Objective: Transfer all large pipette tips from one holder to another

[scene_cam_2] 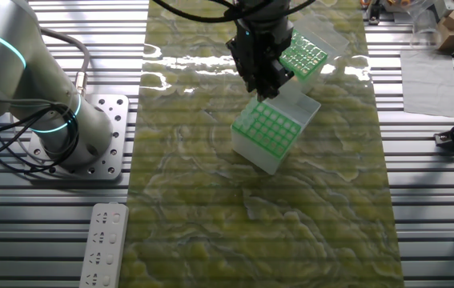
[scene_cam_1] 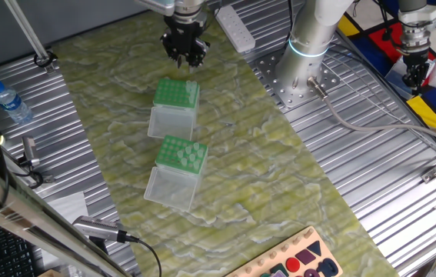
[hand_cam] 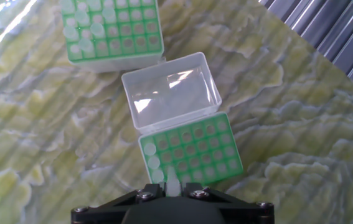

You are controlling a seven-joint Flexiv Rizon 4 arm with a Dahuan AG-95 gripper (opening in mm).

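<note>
A single large pipette tip (hand_cam: 172,186) stands between the fingers of the hand (hand_cam: 172,194), which are closed on its wide upper end. Its long axis runs along the fingers, point downward toward the rack below. In the hand view it sits over the near edge of the nearer green-topped box (hand_cam: 192,160), above a hole at the left side of that grid. A few more tips (hand_cam: 153,163) already stand in the leftmost column of the same rack; the other holes look empty. The box's clear hinged lid (hand_cam: 171,91) lies open on the far side.

The second green-topped box (hand_cam: 112,30) stands just beyond that lid, well apart from the hand. Its left portion holds a cluster of whitish tips (hand_cam: 80,28), so judged from the layout it is the source and the transfer is at an early stage.

From the fixed views the hand hangs above the box closer to the arm's base (scene_cam_1: 175,98), with the other box (scene_cam_1: 179,161) further out along the mottled green mat (scene_cam_1: 279,185) on the tabletop (scene_cam_1: 371,161).

The coming move appears to turn on a straight vertical descent. Whether the point is centred over a hole cannot be told here; a slight offset risks striking the green grid.
</note>
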